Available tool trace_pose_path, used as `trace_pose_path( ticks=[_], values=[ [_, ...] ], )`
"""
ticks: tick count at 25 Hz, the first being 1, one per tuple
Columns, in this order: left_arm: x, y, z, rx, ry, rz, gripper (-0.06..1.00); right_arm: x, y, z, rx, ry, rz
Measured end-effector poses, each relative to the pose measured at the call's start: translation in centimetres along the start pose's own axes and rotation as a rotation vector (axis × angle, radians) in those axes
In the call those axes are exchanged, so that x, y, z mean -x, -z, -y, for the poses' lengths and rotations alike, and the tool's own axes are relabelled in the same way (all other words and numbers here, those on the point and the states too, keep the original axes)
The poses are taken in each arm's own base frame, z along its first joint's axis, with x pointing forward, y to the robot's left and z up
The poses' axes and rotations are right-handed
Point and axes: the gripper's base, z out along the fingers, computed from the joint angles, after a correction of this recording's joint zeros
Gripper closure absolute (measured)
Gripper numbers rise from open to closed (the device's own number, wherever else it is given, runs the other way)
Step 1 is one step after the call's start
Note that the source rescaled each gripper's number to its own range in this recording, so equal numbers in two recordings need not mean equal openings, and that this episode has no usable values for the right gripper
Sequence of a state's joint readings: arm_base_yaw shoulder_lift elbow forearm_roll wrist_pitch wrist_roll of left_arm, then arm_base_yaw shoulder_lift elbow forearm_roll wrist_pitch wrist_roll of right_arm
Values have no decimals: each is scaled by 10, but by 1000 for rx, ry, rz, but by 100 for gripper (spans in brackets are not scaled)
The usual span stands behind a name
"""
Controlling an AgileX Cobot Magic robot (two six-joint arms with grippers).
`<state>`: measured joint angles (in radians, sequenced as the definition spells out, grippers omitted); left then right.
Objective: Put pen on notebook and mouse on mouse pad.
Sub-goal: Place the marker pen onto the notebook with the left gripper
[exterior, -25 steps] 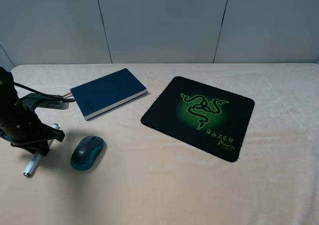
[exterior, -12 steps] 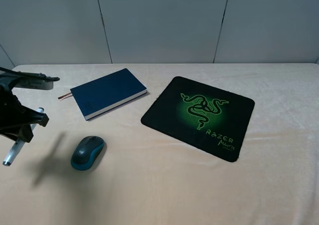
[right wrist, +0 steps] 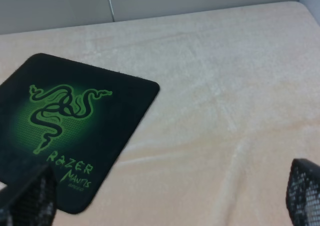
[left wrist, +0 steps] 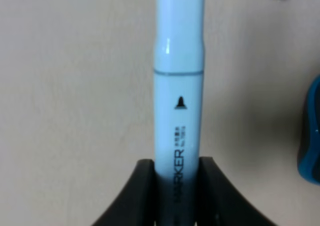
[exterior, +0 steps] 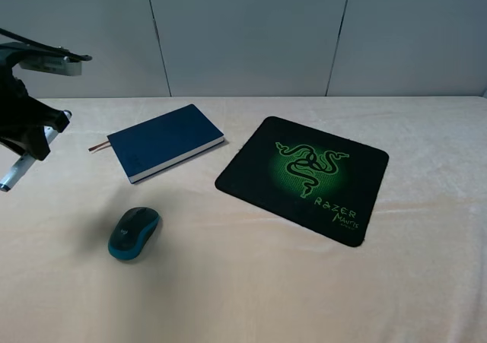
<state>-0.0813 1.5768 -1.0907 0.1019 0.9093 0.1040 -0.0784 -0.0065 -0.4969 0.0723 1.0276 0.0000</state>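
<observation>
Left gripper is clamped on the pen, one finger on each side of the barrel. In the high view we see that arm at the far left edge, up in the air above the table, pen tilted with its free end pointing down and outward. Notebook lies flat to its right, mouse sits on bare table nearer us, well apart from the mouse pad. Right gripper hangs over the table beside the pad, jaws wide apart and empty

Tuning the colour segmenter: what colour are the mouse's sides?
Teal-blue on the mouse; exterior high view shows it best.
</observation>
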Motion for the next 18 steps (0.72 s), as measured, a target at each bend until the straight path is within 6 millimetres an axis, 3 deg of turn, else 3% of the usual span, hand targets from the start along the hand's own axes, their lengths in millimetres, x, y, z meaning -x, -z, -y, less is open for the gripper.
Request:
trace_pose_path(
  ticks=[10, 18],
  values=[
    [74, -25, 37, -18, -207, -68, 94, 0, 0, 0, 0, 0, 0],
    [121, -48, 57, -25, -364, -67, 94, 0, 0, 0, 0, 0, 0]
  ],
)
